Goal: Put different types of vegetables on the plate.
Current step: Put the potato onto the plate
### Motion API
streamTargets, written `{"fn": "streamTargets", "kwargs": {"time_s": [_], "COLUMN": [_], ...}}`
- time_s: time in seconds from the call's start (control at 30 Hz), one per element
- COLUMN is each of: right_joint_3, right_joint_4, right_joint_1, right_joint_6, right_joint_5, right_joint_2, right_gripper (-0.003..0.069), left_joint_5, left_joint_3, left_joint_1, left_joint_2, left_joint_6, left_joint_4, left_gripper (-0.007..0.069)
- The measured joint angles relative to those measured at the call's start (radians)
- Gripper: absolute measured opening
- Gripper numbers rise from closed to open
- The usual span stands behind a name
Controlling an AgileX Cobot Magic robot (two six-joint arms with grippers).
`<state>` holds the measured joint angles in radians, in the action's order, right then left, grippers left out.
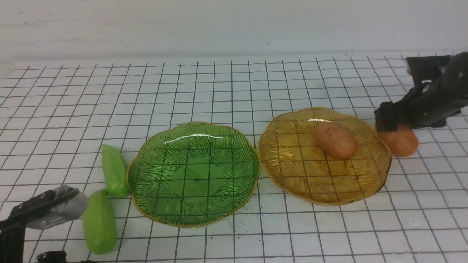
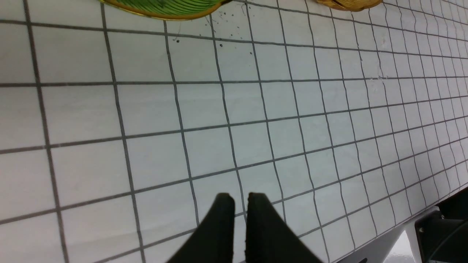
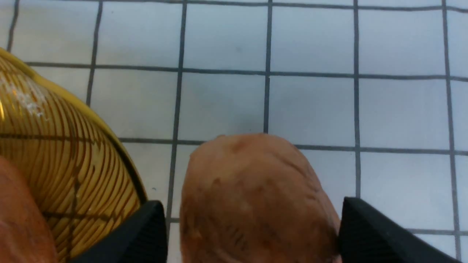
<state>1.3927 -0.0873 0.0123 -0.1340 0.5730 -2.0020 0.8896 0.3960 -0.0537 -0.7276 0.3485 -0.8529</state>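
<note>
left hand (image 2: 239, 199) closed beside cucumber (image 1: 99, 223) | right hand (image 3: 252, 210) open astride potato (image 3: 256, 175), just beside amber plate (image 1: 376, 162)

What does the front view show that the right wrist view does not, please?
Only the front view: the empty green plate with two cucumbers beside it. Only the right wrist view: the right gripper open, its fingers straddling the loose potato. Both: the amber plate, the plated potato, and the loose potato beside that plate.

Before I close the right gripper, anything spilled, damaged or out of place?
Only small dark specks scattered on the table at the near rim of the green plate, like spilled grit. Nothing else looks damaged or askew.
</note>
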Motion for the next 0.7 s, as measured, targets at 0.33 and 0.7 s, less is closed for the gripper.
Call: {"fn": "streamTargets", "kwargs": {"time_s": [0.33,0.7], "right_joint_3": [0.006,0.124], "right_joint_4": [0.015,0.135], "right_joint_1": [0.000,0.002], "right_joint_6": [0.000,-0.001], "right_joint_5": [0.006,0.215], "right_joint_2": [-0.027,-0.001], "right_gripper": [0.0545,0.0496], "left_joint_5": [0.000,0.001], "left_joint_3": [0.000,0.000], "left_joint_1": [0.000,0.000], "left_joint_2": [0.000,0.000], "left_joint_6": [0.000,0.000], "left_joint_4": [0.000,0.000], "left_gripper": [0.0034,0.0034]}}
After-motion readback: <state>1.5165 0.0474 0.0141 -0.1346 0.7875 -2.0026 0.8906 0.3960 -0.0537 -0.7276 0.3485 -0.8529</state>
